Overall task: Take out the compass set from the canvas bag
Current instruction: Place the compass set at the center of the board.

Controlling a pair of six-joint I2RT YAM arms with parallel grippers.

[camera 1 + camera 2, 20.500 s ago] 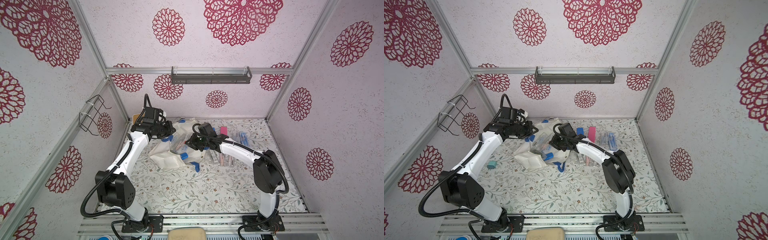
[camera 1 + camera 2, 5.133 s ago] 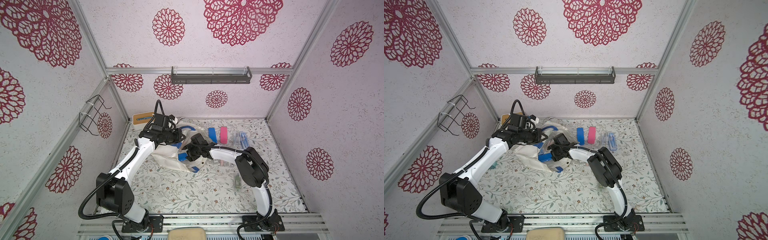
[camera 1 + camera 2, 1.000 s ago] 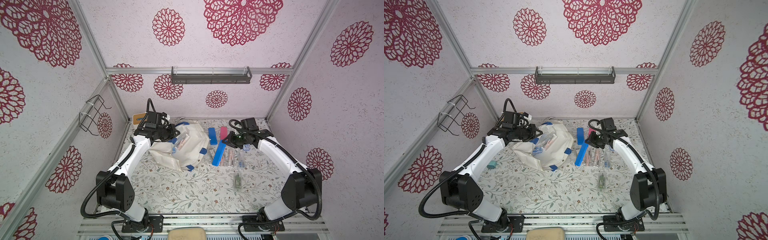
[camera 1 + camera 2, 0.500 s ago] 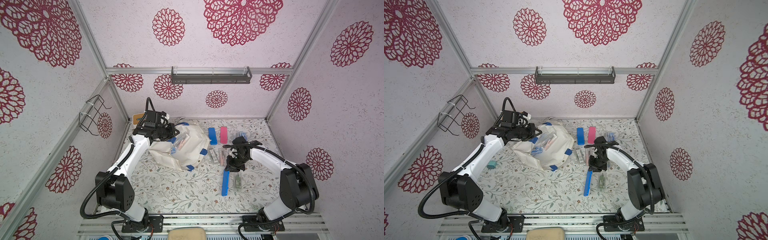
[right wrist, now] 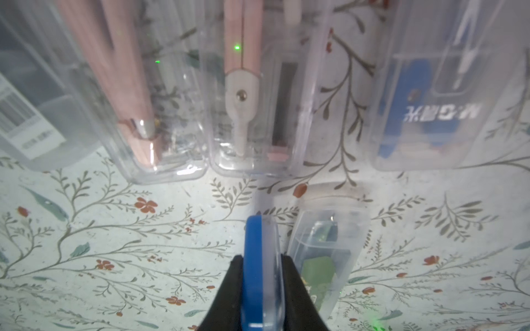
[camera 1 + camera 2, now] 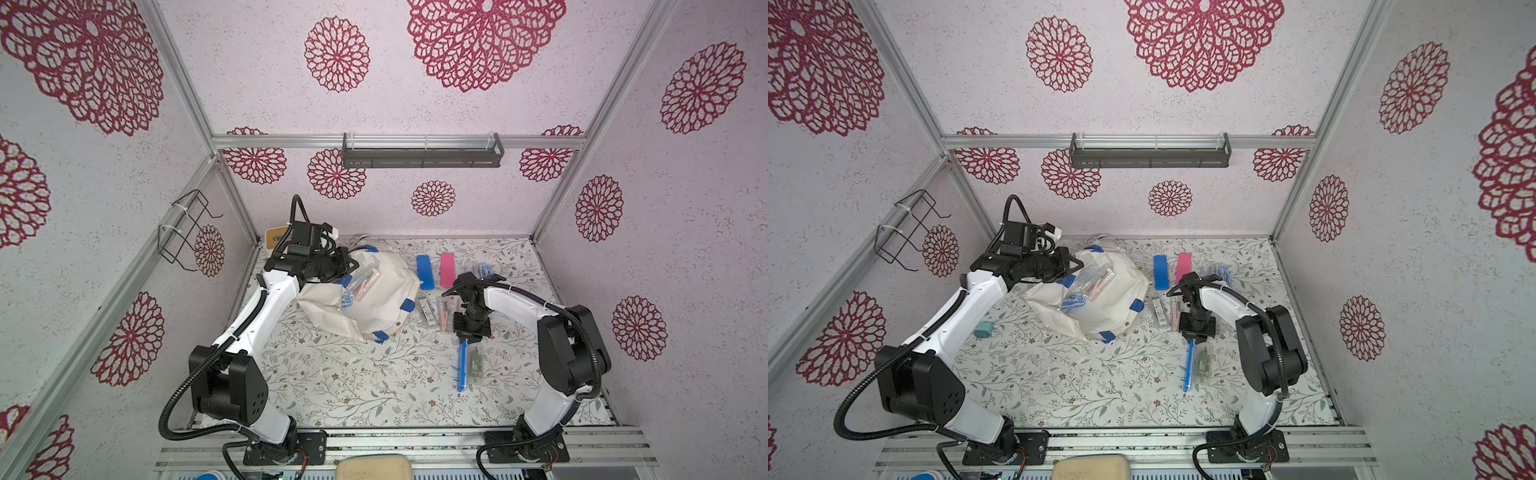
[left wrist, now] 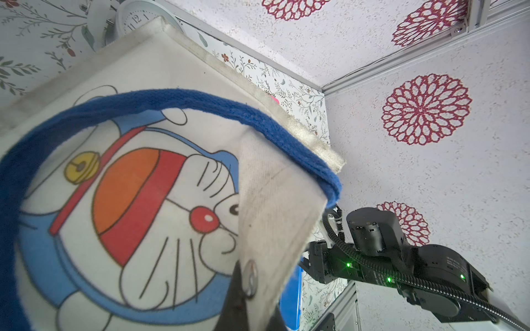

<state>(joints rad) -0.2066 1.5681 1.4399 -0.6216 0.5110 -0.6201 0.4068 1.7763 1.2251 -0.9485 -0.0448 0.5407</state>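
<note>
Right claw (image 5: 261, 260) clamps the blue compass set (image 5: 255, 238) on edge (a green-filled case (image 5: 321, 258) just beside it); left claw (image 7: 252, 309) pinches the canvas bag (image 7: 275, 206).

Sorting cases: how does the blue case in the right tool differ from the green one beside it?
The blue case stands on edge, gripped by the right tool; the green case lies flat and free. The blue case has a solid blue side; the green case is see-through. Both are partly clear plastic.
</note>
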